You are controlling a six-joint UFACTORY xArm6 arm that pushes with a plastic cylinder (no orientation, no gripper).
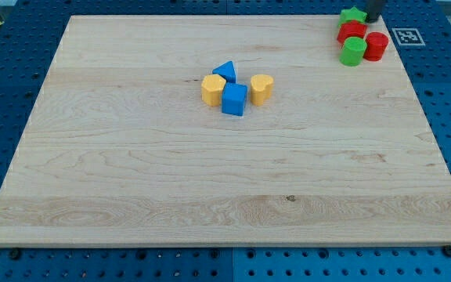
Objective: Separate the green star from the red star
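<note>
The green star (353, 15) lies at the view's top right corner of the wooden board (131, 172). The red star (351, 31) touches it just below. A green cylinder (353, 52) sits under the red star, and a red cylinder (376, 46) stands to its right. My tip (372, 19) is at the top edge of the view, right beside the green star's right side; only the rod's lowest part shows.
Near the board's middle is a cluster: a blue triangle block (225, 72), a yellow hexagon block (213, 90), a blue cube (234, 99) and a yellow heart-shaped block (261, 88). A printed marker tag (405, 36) lies off the board's right edge.
</note>
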